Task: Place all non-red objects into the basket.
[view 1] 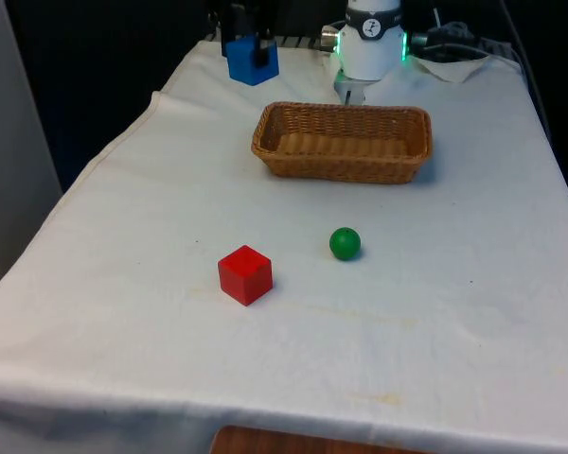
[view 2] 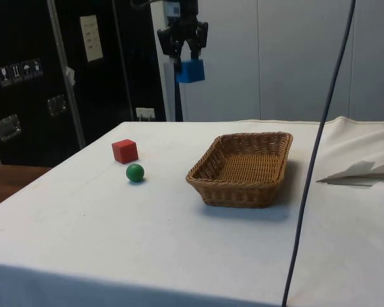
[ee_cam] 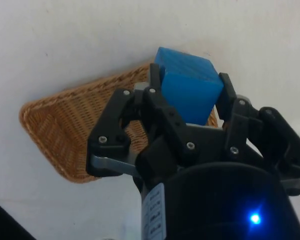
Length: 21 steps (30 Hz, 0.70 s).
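Side view: hand (view 2: 187,56) grips blue cube (view 2: 190,71), plain-faced, aloft.

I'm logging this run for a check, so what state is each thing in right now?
Tool: shut on the blue block, raised high above the table.
Blue block: held in the air, not yet in the basket.
Basket: upright on the cloth, nothing inside.
Green ball: resting on the cloth, outside the basket.
Red cube: resting on the cloth, apart from the ball.
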Each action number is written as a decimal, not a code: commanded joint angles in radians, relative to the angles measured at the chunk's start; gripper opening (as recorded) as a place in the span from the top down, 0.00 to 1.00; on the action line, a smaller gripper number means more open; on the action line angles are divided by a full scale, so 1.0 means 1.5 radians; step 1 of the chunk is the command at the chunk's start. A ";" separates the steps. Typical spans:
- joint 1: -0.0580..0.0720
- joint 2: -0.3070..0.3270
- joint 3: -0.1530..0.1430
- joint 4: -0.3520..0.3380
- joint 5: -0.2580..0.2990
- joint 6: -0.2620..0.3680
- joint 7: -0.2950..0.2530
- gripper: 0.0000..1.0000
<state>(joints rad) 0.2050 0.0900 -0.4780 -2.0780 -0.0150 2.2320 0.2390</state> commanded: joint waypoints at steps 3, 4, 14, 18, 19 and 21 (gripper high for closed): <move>0.002 -0.027 0.000 -0.012 -0.007 -0.010 0.000 0.95; 0.002 -0.034 0.000 -0.015 -0.009 -0.010 0.000 0.95; 0.001 -0.095 0.001 -0.061 -0.017 0.003 0.002 0.95; 0.000 -0.114 0.000 -0.083 -0.017 0.018 0.000 0.95; 0.001 -0.107 -0.001 -0.075 -0.010 0.005 -0.004 0.95; 0.000 -0.127 -0.001 -0.101 -0.018 0.031 -0.002 0.95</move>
<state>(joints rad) 0.2060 -0.0890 -0.4800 -2.2180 -0.0310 2.2620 0.2310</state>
